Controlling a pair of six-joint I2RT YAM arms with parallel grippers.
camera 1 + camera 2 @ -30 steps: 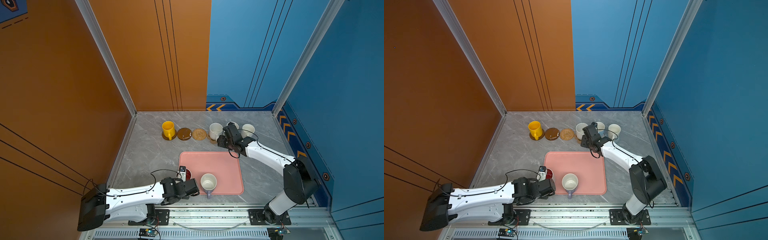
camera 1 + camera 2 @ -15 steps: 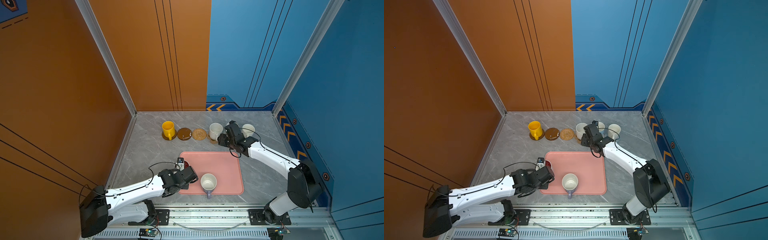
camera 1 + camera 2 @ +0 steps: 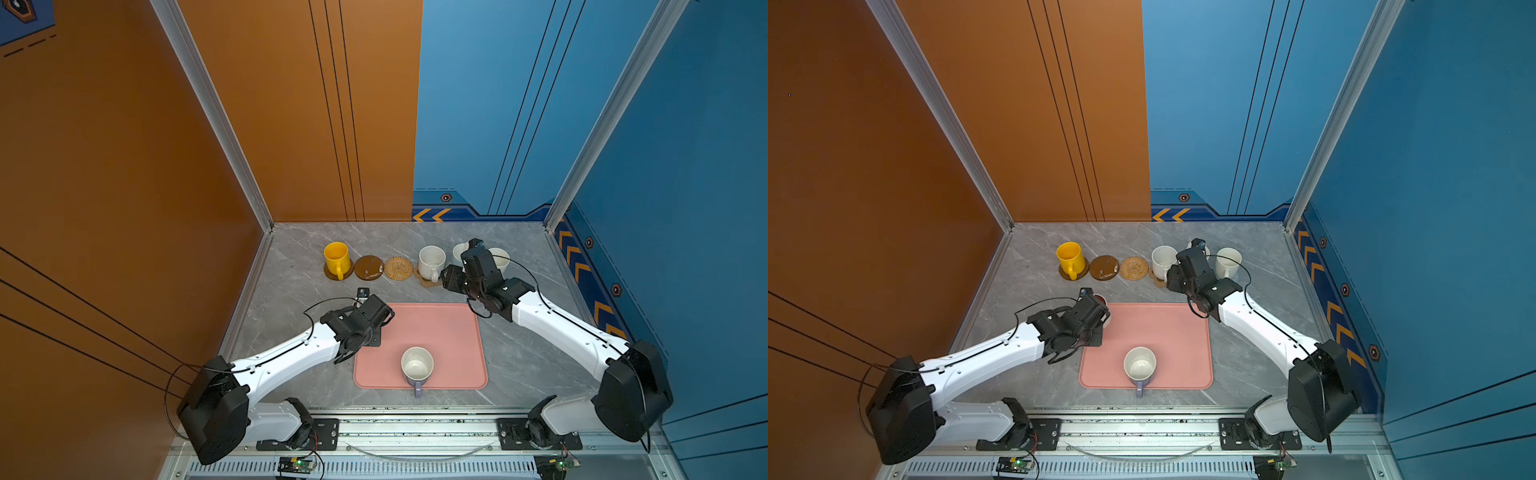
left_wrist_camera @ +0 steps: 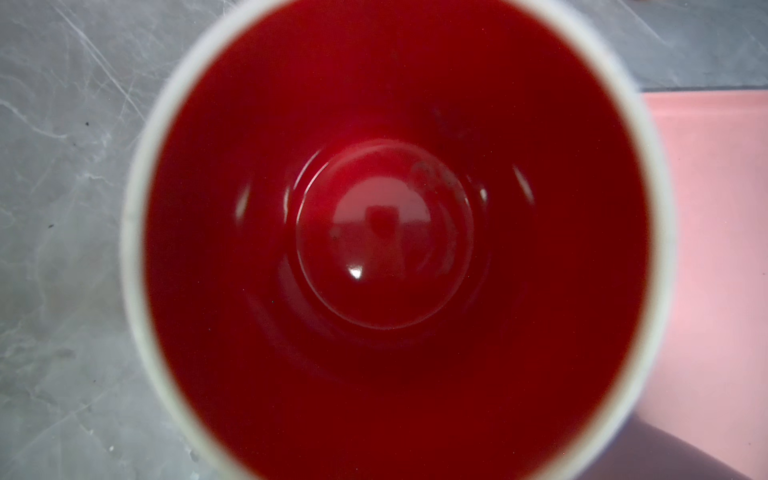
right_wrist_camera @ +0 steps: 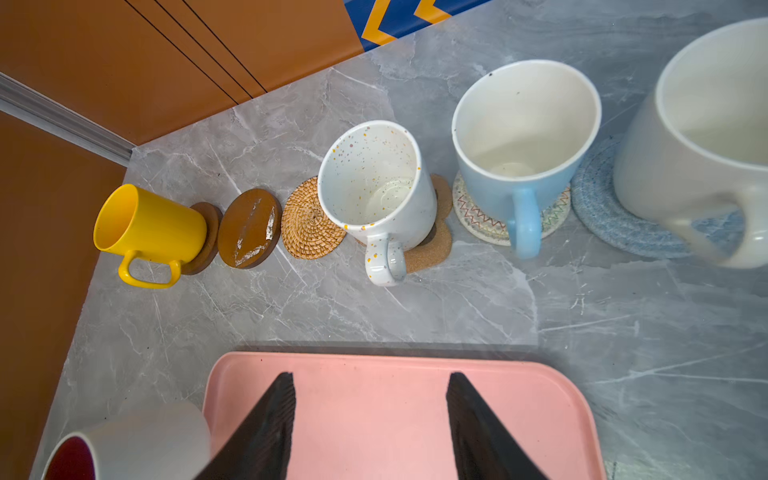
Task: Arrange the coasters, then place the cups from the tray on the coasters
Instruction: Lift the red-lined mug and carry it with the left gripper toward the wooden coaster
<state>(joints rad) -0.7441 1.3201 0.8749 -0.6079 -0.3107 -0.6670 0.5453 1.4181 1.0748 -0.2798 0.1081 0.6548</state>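
My left gripper (image 3: 1097, 311) is shut on the white cup with red inside (image 4: 386, 232), holding it over the far left corner of the salmon tray (image 3: 449, 332). A lavender cup (image 3: 417, 365) stands on the tray's near side. My right gripper (image 5: 370, 415) hangs open and empty over the tray's far edge. Along the back, a yellow cup (image 5: 145, 228) sits on a dark brown coaster. A second brown disc (image 5: 249, 228) and a tan woven coaster (image 5: 307, 224) are bare. The speckled cup (image 5: 374, 183), light blue cup (image 5: 519, 158) and plain white cup (image 5: 706, 145) each stand on coasters.
The orange wall (image 3: 249, 124) and its aluminium post close off the left side, just beyond the yellow cup. The blue wall (image 3: 665, 166) stands to the right. The right arm's wrist (image 3: 482, 270) hides part of the light blue cup in both top views.
My left arm has carried the red-inside cup from the tray's near left side up to its far left corner. The right gripper has stayed almost in place.
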